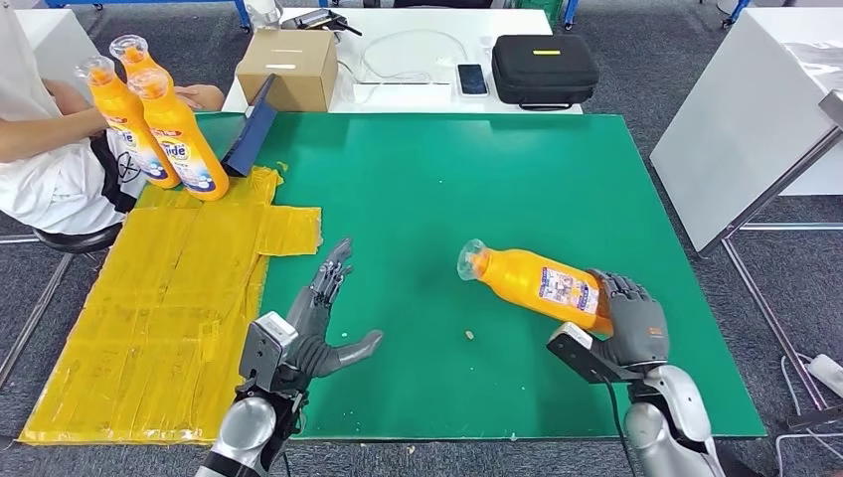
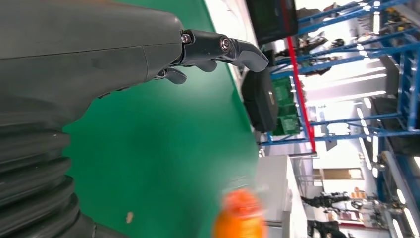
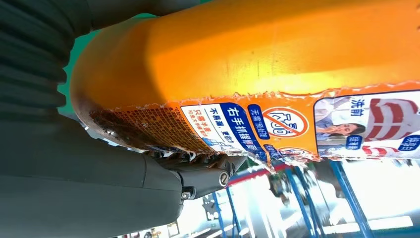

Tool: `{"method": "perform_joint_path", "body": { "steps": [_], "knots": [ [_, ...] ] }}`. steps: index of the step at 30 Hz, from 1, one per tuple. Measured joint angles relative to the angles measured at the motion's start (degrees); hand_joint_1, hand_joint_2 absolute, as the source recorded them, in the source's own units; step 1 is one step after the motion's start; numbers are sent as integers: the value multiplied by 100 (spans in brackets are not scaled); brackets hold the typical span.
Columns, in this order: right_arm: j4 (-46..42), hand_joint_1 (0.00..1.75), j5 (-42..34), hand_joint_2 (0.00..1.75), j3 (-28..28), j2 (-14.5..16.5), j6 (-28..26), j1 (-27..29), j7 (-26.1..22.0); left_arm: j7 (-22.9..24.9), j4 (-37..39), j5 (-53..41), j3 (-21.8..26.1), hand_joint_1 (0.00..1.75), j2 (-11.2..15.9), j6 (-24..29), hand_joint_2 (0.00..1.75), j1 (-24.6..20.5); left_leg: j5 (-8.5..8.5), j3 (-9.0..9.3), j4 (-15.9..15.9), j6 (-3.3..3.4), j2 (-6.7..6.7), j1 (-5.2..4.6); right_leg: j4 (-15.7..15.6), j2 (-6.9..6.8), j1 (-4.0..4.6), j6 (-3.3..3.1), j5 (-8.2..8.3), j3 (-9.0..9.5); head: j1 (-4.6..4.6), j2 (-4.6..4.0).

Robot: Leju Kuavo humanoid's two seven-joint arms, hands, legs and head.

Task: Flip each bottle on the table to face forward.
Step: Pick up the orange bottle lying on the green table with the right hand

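Spreading wide under the scene is a green worktop [image 1: 477, 179], with a crinkled yellow sheet [image 1: 169, 308] laid over its left part. Beyond the far edge sits a white table [image 1: 418, 89] carrying a cardboard box [image 1: 288, 68], a phone [image 1: 472, 79] and a black case [image 1: 544, 69]. A person in a white shirt [image 1: 35, 149] sits at the far left, and blue metal racks [image 2: 356, 59] show in the room behind.

Now the bottles: three upright orange bottles [image 1: 164, 124] cluster at the far left corner, next to the person's arm. The orange bottle [image 1: 537, 283] is tilted on its side near the right front of the worktop, clear cap pointing left, printed label with blue and white panels facing up. The right hand [image 1: 631, 323] grips its base end, fingers [image 1: 626, 293] wrapped around it.

The left hand [image 1: 318, 323] hovers over the green surface near the yellow sheet's edge, holding nothing, fingers stretched apart and thumb out to the side.
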Motion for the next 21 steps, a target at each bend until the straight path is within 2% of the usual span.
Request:
{"method": "perform_joint_path", "body": {
  "steps": [7,11,16,21],
  "knots": [
    [-594,175,-212,175,25,839,-181,103,-53,8,-404,-16,26,0,48,-112,175,541,-5,-13,-2,-3,-6,-1,-1,-2,-1,-2,-4,-14,1,-1],
    [-858,175,-601,175,172,1271,-273,103,-167,14,-487,-46,88,0,61,-266,175,651,0,-12,-2,-1,-10,0,-1,-5,0,-4,-6,-15,1,-1],
    [-1053,175,-932,175,270,1531,-229,119,-342,20,-552,-67,141,0,62,-328,175,711,3,-13,-2,1,-10,0,0,-5,-1,-4,-4,-14,3,-1],
    [-1133,175,-1308,175,520,1808,116,142,-579,30,-591,-111,170,0,60,-419,175,722,2,-13,-1,2,-8,-2,-1,-4,-2,-3,-3,-16,3,-1]
  ]
}}
